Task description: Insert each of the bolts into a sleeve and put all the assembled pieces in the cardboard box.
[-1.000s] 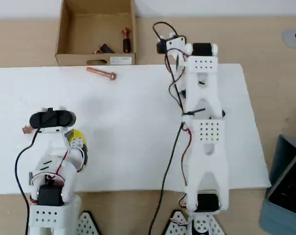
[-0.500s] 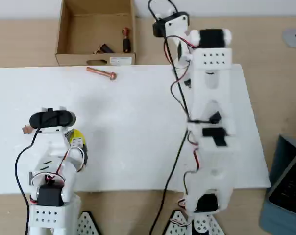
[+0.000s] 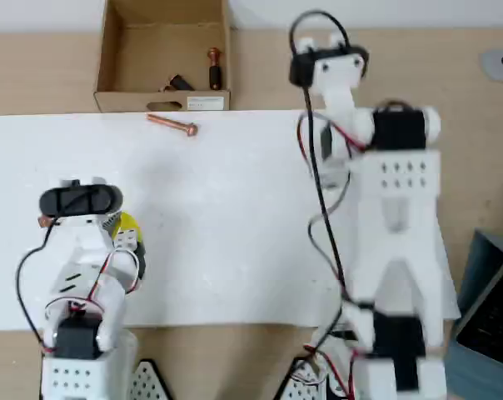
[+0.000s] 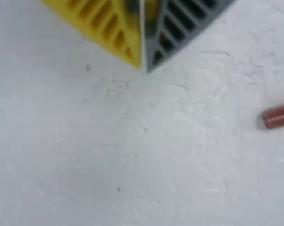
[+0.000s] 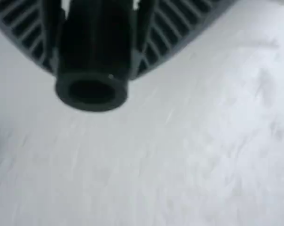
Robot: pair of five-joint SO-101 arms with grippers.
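Note:
A copper bolt point(image 3: 172, 125) lies on the white mat point(image 3: 226, 217) just in front of the cardboard box point(image 3: 160, 102). Inside the box lie two bolt-and-sleeve pieces point(image 3: 212, 67). My right gripper point(image 5: 95, 66) is shut on a black sleeve point(image 5: 91, 89), held above the mat with its hollow end showing. The right arm point(image 3: 393, 192) stands over the mat's right side. My left gripper point(image 4: 143, 63) is shut on nothing, its yellow and grey tips meeting just over the mat. A second copper bolt's end point(image 4: 278, 116) lies beside it, also seen as a copper bolt tip point(image 3: 43, 221) by the left arm.
The box stands beyond the mat's far edge at the back left. A dark grey case point(image 3: 489, 317) sits off the mat's front right corner. A grey disc point(image 3: 501, 62) lies on the wooden table at the back right. Cables hang along the right arm.
The right arm has risen and swung to the right, its wrist now farther from the box. The left arm has shifted slightly to the left. The bolts have not moved.

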